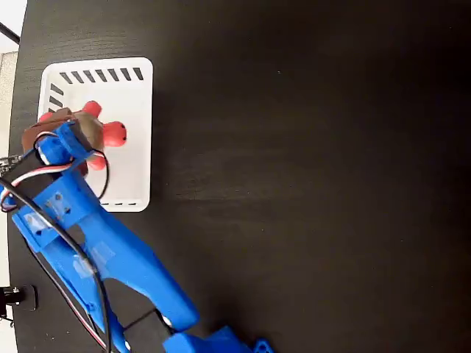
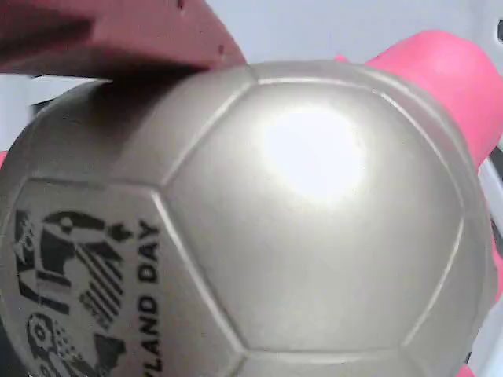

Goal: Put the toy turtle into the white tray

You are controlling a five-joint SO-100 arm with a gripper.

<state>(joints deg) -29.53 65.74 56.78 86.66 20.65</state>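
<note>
The toy turtle [image 1: 99, 132] sat inside the jaws over the white tray [image 1: 132, 88], its shell [image 2: 259, 228] filling the wrist view, its red-pink head [image 1: 114, 134] jutting clear of the gripper [image 1: 70, 136]. A dark red finger [image 2: 118, 35] pressed the shell's top; the jaws appeared closed on the turtle, though the other finger was hidden. Whether it touched the tray floor could not be told. The placing step seemed nearly done; next called for opening the jaws, then lifting straight away.

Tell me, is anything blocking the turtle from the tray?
No. The turtle is already over the tray, at the gripper. Nothing visible sits between them.
</note>
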